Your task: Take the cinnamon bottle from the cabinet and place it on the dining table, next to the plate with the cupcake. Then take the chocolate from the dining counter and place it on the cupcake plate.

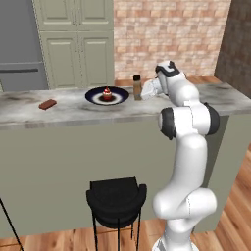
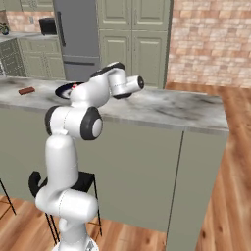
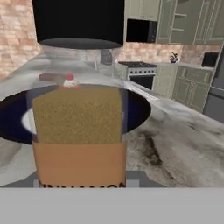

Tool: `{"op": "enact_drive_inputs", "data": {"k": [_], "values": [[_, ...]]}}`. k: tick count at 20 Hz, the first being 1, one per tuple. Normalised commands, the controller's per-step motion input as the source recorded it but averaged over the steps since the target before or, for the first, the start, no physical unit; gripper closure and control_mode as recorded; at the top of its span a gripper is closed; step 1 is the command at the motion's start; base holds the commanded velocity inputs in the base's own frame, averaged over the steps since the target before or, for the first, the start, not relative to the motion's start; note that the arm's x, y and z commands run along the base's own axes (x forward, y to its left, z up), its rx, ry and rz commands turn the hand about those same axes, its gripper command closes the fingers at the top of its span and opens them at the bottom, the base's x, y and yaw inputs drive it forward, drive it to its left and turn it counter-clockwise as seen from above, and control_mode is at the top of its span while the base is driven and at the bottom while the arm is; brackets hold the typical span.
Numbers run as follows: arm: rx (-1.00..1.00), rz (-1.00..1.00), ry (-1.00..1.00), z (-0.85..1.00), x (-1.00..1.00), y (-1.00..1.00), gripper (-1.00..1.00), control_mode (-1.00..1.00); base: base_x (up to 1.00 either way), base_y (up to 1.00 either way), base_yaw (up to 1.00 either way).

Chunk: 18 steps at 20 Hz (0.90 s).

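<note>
The cinnamon bottle (image 1: 137, 87), brown powder under a black cap, stands upright on the marble dining table (image 1: 215, 98), just right of the dark plate (image 1: 93, 96) holding the cupcake (image 1: 107, 93). My gripper (image 1: 141, 90) reaches in from the right and is shut on the bottle. In the hand view the bottle (image 3: 78, 122) is very close, with the plate (image 3: 136, 109) and the cupcake (image 3: 69, 81) behind it; my fingertips are hidden there. The chocolate (image 1: 47, 104) lies flat on the same marble top, well left of the plate. It appears again as the chocolate (image 2: 26, 90) at the far left.
A black stool (image 1: 116, 196) stands on the wooden floor in front of the table's sage-green base. Behind the table are a grey fridge (image 1: 19, 44), tall panelled pantry doors (image 1: 78, 44) and a brick wall (image 1: 171, 34). Bare marble stretches right of my arm (image 2: 166, 108).
</note>
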Motion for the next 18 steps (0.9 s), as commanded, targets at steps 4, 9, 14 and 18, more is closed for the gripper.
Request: {"op": "enact_drive_inputs", "data": {"k": [4,9,14,18], "values": [[-0.12,0.0,-0.13,-0.42,0.0,0.0,1.0,-1.0,0.0,0.0,0.0],[-0.01,0.0,-0.05,-0.42,0.02,-0.07,1.0,-1.0,0.0,0.0,0.0],[0.03,0.0,0.0,-0.47,0.07,-0.19,1.0,-1.0,0.0,0.0,0.0],[0.11,0.0,0.02,-0.45,0.2,-0.22,1.0,-1.0,0.0,0.0,0.0]]}}
